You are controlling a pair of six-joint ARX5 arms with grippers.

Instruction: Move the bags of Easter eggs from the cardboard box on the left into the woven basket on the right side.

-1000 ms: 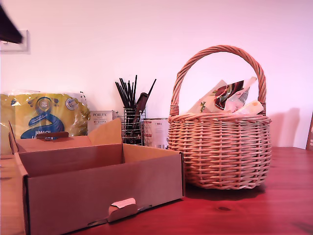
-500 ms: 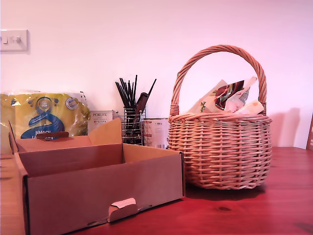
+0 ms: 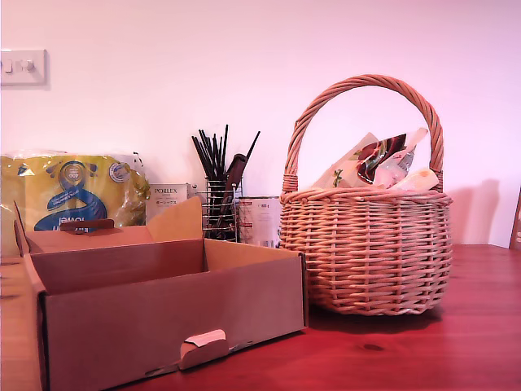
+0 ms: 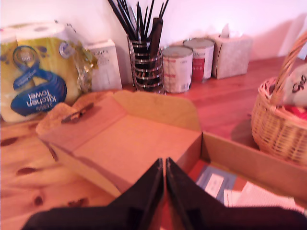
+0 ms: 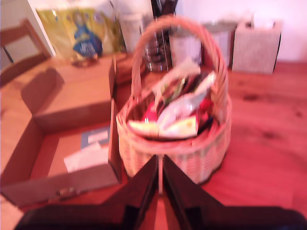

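Bags of Easter eggs (image 3: 376,163) heaped in the woven basket (image 3: 366,248), tops poking above the rim under the arched handle, long sides leaning up and toward the exterior view's right. Same heap seen from the second wrist view (image 5: 178,115): white, yellow and red pouches lying crosswise, blurred. Basket on the red-brown table (image 3: 423,350), at the exterior view's right, just beside the cardboard box (image 3: 163,314); whether the two touch, cannot tell. Box at the exterior view's left, long axis running across that view, rear flap raised, tab slot in the front wall. Inside the box in the first wrist view: a blue-and-white flat piece (image 4: 216,182) and white paper (image 4: 261,196); what they are, too blurred to tell.

Behind the box: yellow-and-blue kitchen towel pack (image 3: 73,191), small white carton (image 3: 167,199), black wire utensil holder (image 3: 220,208) full of dark utensils, a tin (image 3: 259,220). Two tins and a tissue box (image 4: 231,55) show in the first wrist view.

My first gripper (image 4: 164,191) above the box's rear part, jaws pressed together, nothing between them. My second gripper (image 5: 159,187) above the table before the basket, jaws likewise together and empty. Neither arm in the exterior view.

Against a second ago: dark shape at the exterior view's upper left corner gone, wall switch (image 3: 23,67) now uncovered. Box, basket and bags unmoved.
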